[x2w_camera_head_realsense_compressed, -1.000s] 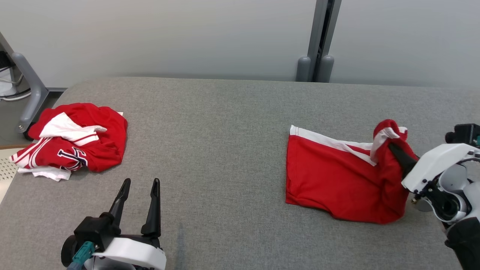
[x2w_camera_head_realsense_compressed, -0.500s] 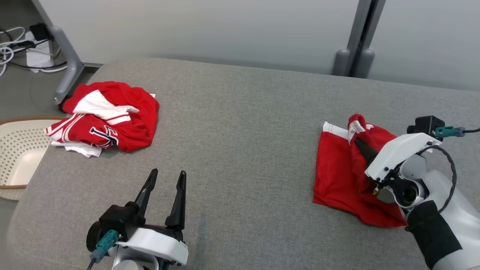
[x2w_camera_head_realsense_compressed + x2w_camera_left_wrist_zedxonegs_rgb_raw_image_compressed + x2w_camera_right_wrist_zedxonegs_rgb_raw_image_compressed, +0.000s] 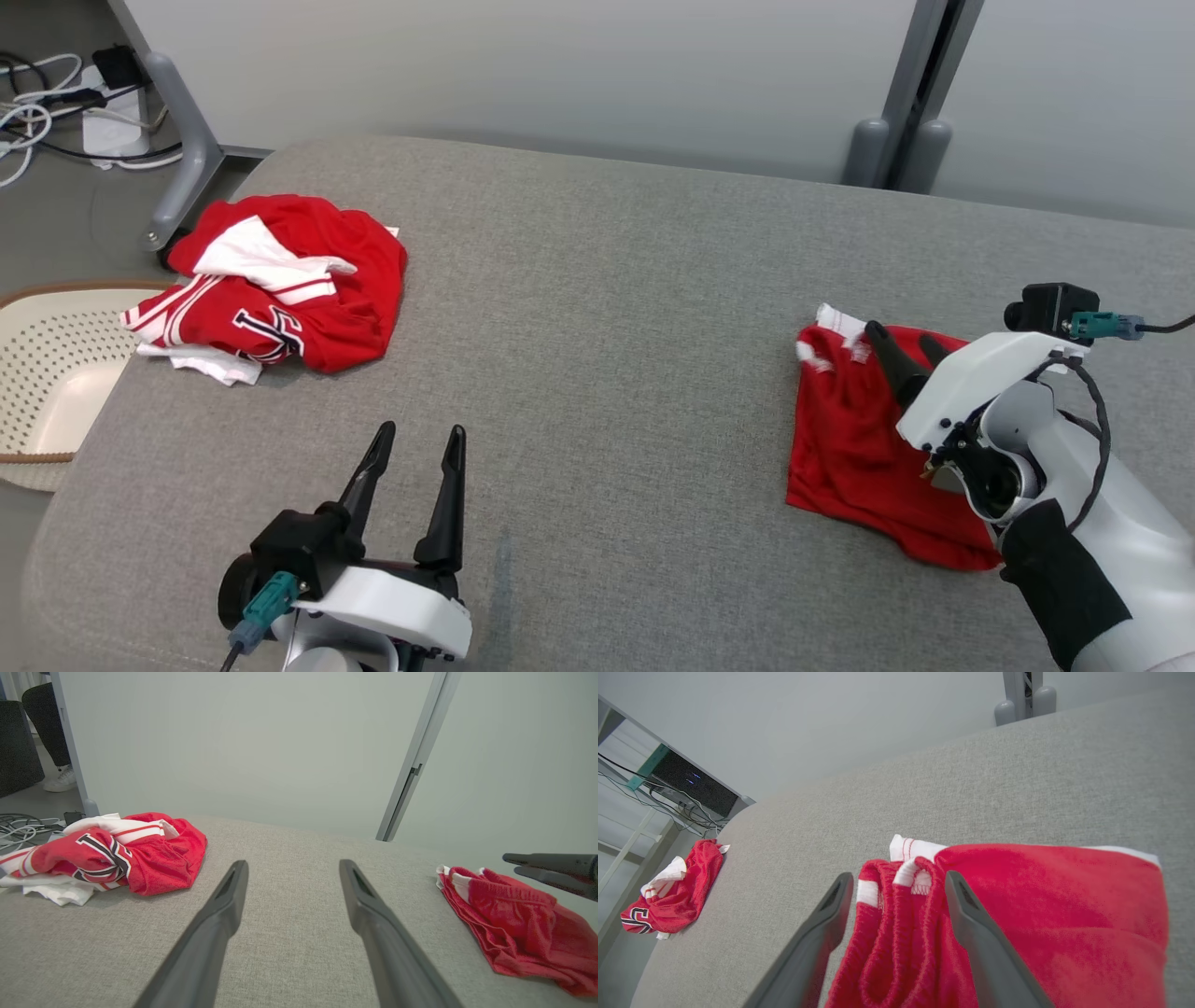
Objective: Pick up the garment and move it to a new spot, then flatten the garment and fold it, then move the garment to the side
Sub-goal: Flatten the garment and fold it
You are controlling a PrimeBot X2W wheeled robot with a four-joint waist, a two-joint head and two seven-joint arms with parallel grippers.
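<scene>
Two red garments lie on the grey padded table [image 3: 597, 280]. At the far left a perforated basket [image 3: 56, 373] sits off the table's edge, and next to it, on the table's left end, is a crumpled jersey pile [image 3: 308, 289]. Nearer the middle, the left gripper [image 3: 421, 431] hovers over bare cloth with its fingers spread wide, holding nothing, well apart from both garments. At the right lie the red shorts [image 3: 850, 457], doubled over into a compact shape, their red waistband bunched along the left side. The right gripper [image 3: 898, 334] stands over that waistband, fingers apart and pinching nothing; in the right wrist view the gathered band lies between and below them. I judge the folding step to be in hand and nearly done. The next move calls for smoothing the bunched band, or closing on the stack's edge low enough to catch every layer, so the shorts slide aside without unfolding.
</scene>
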